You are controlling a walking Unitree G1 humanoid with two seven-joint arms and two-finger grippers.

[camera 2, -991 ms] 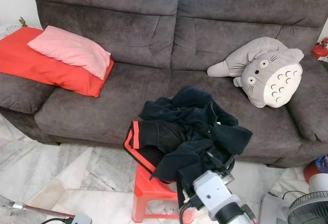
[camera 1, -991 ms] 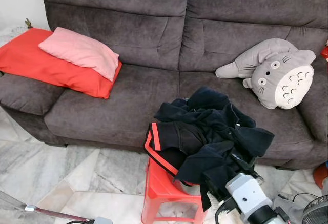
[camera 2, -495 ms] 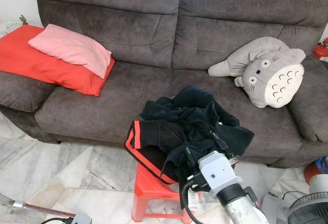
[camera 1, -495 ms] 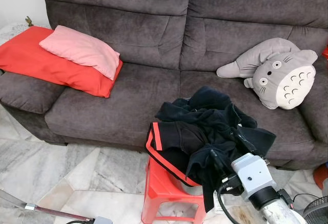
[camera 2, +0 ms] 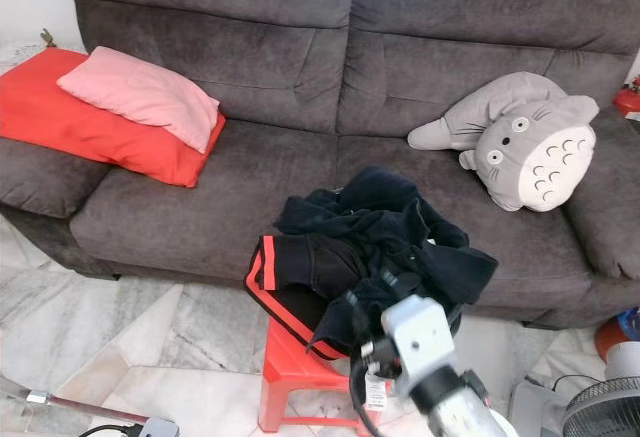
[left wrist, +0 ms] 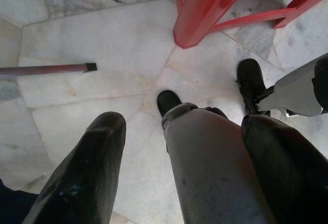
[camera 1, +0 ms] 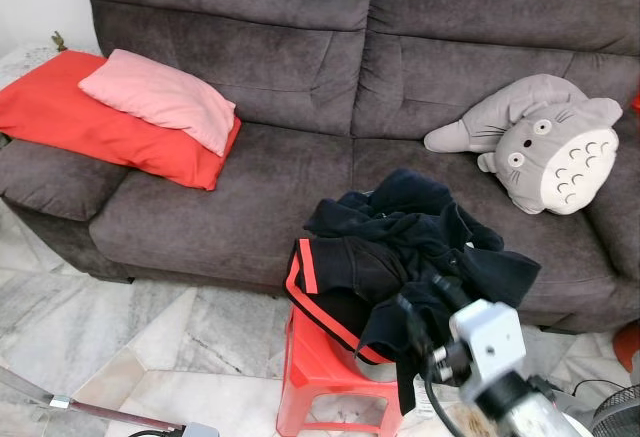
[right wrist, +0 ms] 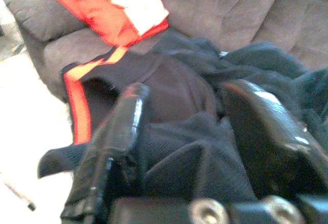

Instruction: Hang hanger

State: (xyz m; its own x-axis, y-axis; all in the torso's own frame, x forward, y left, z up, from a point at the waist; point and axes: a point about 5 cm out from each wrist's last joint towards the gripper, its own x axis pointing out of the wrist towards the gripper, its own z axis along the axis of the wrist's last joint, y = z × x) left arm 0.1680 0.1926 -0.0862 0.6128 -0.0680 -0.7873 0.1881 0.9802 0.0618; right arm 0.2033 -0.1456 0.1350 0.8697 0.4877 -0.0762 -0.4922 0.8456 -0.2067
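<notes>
Red cushion (camera 1: pixel 100 132) with pink pillow (camera 1: pixel 160 100) on top: left end of grey sofa (camera 1: pixel 300 77). Left gripper (left wrist: pixel 179 147): hanging idle, fingers spread over marble floor (left wrist: pixel 102 34). Red stool (camera 1: pixel 320 372): before the sofa, bearing heaped black clothing (camera 1: pixel 410 252) with red stripe. Right gripper (right wrist: pixel 189 126): fingers parted, against the heap. Grey plush toy (camera 1: pixel 545 142): right seat. Hanger: cannot be made out. No legible writing.

Silver arm (camera 1: pixel 520 412), white wrist block (camera 1: pixel 487 332), black fingers (right wrist: pixel 115 131).
</notes>
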